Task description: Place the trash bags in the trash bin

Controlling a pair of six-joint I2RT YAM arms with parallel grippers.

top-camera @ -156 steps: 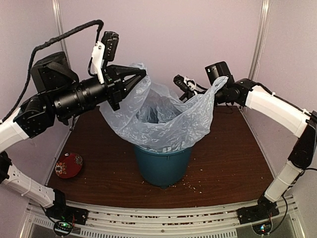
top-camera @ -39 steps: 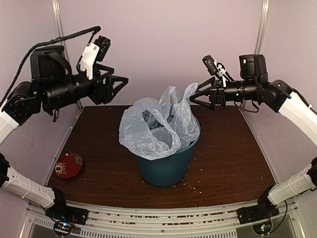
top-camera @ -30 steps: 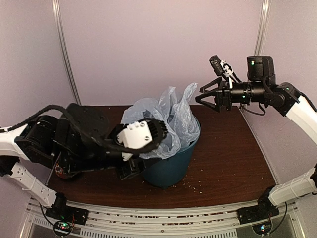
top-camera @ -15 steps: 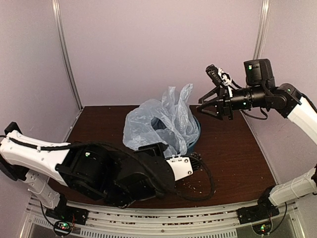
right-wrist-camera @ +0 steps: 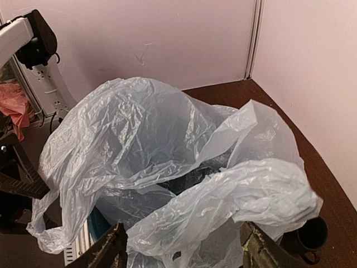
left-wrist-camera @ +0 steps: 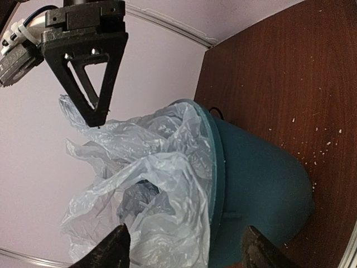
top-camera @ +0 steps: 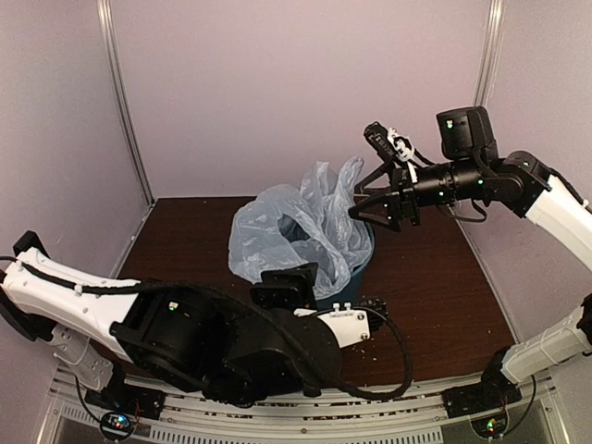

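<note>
The pale blue-grey trash bag (top-camera: 296, 231) sits crumpled in the mouth of the teal trash bin (top-camera: 363, 266), billowing above the rim. My right gripper (top-camera: 352, 202) hovers open just right of the bag's top, holding nothing. In the right wrist view the bag (right-wrist-camera: 167, 162) fills the frame beyond the open gripper (right-wrist-camera: 184, 250), with a sliver of bin (right-wrist-camera: 93, 226) at the left. My left arm (top-camera: 231, 342) lies low in front of the bin and hides its front. In the left wrist view the open left gripper (left-wrist-camera: 184, 252) faces the bin (left-wrist-camera: 262, 184) and bag (left-wrist-camera: 150, 184) from the side, the bag's edge between its fingers.
A small dark blue mug (right-wrist-camera: 309, 237) stands on the brown table (top-camera: 435, 277) behind the bin. Crumbs are scattered on the tabletop near the bin's base. Pale walls close in the back and both sides.
Both grippers have let go of the bag, which now rests in the bin. The left arm swung down from high left to low in front of the bin. The right gripper edged right.
</note>
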